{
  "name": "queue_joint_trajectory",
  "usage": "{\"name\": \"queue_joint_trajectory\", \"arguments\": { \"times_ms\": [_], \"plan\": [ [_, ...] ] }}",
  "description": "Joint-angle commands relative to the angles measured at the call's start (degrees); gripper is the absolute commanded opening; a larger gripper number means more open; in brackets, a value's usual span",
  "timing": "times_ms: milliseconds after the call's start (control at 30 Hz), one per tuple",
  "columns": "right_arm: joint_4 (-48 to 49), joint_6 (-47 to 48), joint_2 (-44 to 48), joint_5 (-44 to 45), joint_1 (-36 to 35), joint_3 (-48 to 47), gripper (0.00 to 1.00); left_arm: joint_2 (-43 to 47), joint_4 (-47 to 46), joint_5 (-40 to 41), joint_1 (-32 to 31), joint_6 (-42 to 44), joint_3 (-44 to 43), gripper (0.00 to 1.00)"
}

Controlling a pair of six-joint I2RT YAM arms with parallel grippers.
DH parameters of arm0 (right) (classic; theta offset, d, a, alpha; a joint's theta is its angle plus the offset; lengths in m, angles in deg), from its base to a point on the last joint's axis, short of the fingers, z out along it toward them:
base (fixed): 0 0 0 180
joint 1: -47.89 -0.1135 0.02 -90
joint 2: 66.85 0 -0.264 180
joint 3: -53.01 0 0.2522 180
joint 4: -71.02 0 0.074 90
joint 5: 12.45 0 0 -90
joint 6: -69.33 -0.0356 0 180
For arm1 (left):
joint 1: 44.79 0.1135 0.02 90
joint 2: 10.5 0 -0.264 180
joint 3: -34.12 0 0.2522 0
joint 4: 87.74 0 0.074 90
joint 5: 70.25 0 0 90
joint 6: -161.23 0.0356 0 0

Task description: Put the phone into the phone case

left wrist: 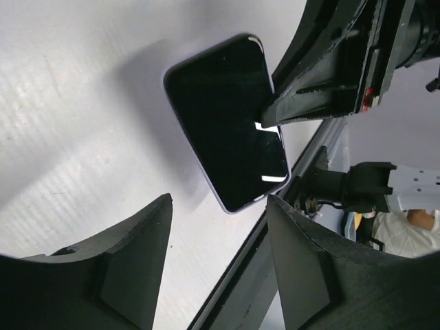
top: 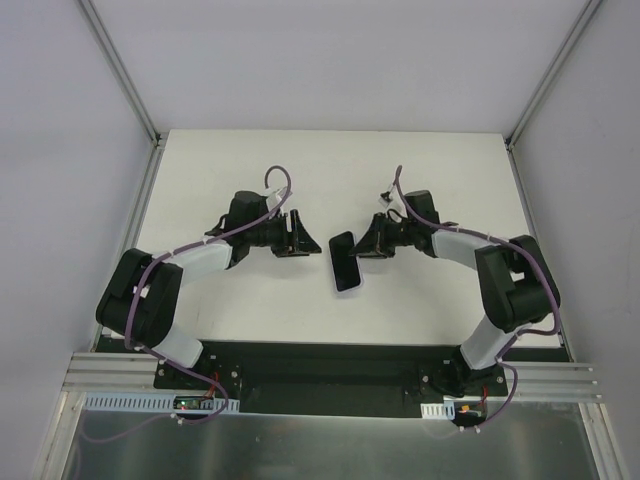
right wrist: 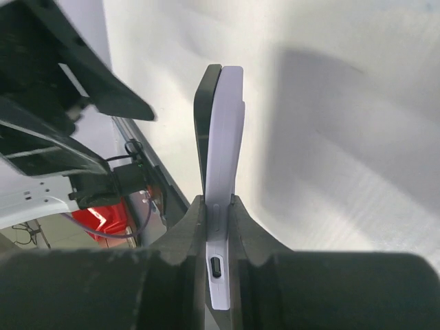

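Black-screened, pale-edged phone [top: 346,262] is pinched edgewise in our right fingers [right wrist: 185,234]; our left fingers [left wrist: 137,261] gape empty. We see no separate case, so progress is unclear.

I count two arms on my screen: the left arm [top: 150,295] and the right arm [top: 512,280]. Each ends in one gripper, so two grippers: the left gripper [top: 300,236] and the right gripper [top: 366,243]. Each wrist view shows me two fingers [left wrist: 137,275], four in all. I count two purple cables [top: 283,186], one along each arm. There is one table [top: 330,160] and one phone [top: 346,262]. Along the phone's edge, the right wrist view shows two layers, one dark and one pale. Whether that makes one thing or two, I cannot tell.
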Motion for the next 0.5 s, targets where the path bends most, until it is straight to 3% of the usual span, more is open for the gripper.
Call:
{"name": "queue_joint_trajectory", "arguments": {
  "times_ms": [0,67,233,467],
  "plan": [
    [4.3,-3.8,6.1,-3.2,-0.2,-5.4,0.07,1.2,-19.2,-10.6,1.9,-6.5,5.4,0.6],
    [5.4,-6.0,7.6,-3.5,-0.3,-5.8,0.08,0.6,-25.1,-13.7,1.8,-10.1,6.4,0.65],
    [12.3,-11.6,10.7,-3.8,-0.8,-5.2,0.08,1.5,-23.2,-13.1,1.8,-9.8,5.4,0.75],
    [26.0,-21.5,12.9,-4.7,-1.6,-1.7,0.08,2.0,-24.9,-13.6,0.4,-12.1,3.3,0.77]
  ]
}}
